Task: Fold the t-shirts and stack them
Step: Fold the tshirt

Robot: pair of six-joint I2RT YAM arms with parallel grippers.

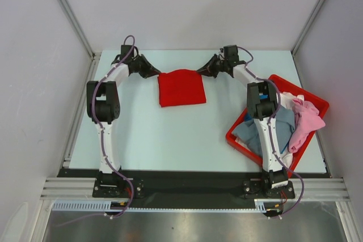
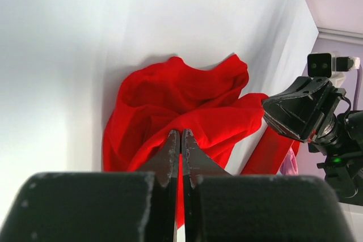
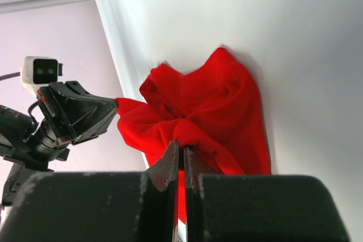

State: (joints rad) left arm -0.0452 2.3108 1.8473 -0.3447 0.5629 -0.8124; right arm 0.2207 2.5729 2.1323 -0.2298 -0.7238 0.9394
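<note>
Overhead, we see red t-shirt (image 1: 181, 87) squarish, 12 o'clock on table (image 1: 170, 140); wrist views show soft bunched folds. Left gripper (image 1: 157, 73) clamps its 10 o'clock corner, right gripper (image 1: 198, 71) 2 o'clock.

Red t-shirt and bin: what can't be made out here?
- red t-shirt: layers underneath, top view, hidden by its own upper fold.
- shirts in the bin: count, top view, right arm crosses the pile.
- left tool, right tool: how much cloth is pinched, wrist views, own bodies block it.

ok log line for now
left jaws: shut on red t-shirt far-left corner | right jaws: shut on far-right corner | red bin: other t-shirts piled
</note>
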